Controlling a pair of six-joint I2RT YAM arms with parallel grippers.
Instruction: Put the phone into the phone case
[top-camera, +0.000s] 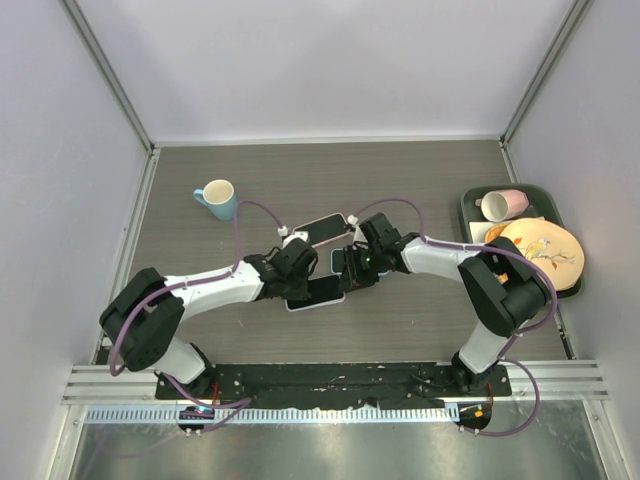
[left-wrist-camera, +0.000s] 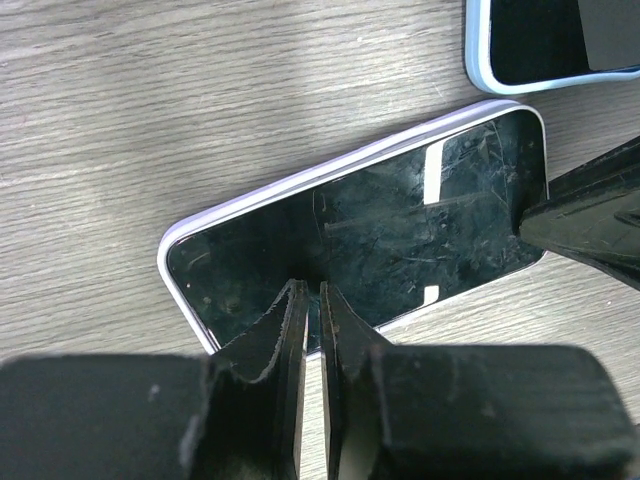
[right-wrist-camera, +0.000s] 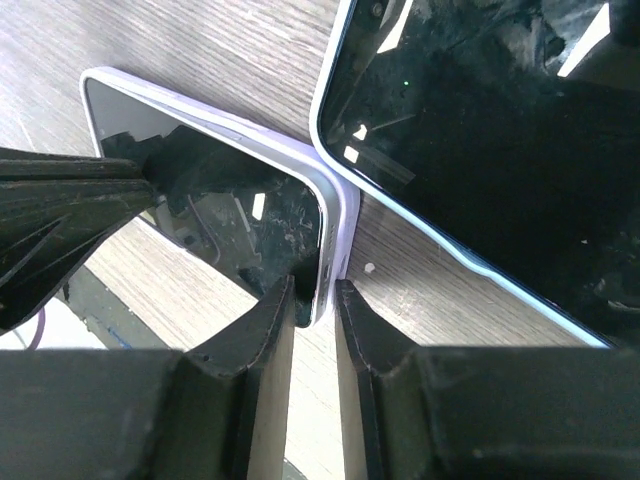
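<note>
Lavender-rimmed black-glass phone (left-wrist-camera: 400, 230) is lying flat on the wood-grain desk (top-camera: 420, 180), not yet fully cased, a blue-rimmed black slab (left-wrist-camera: 540, 45) at its 1 o'clock. Left pincer (left-wrist-camera: 310, 295), nearly shut and empty, is pressing the screen edge; right pincer (right-wrist-camera: 315, 300) is pinching one corner, probably seating it.
</note>
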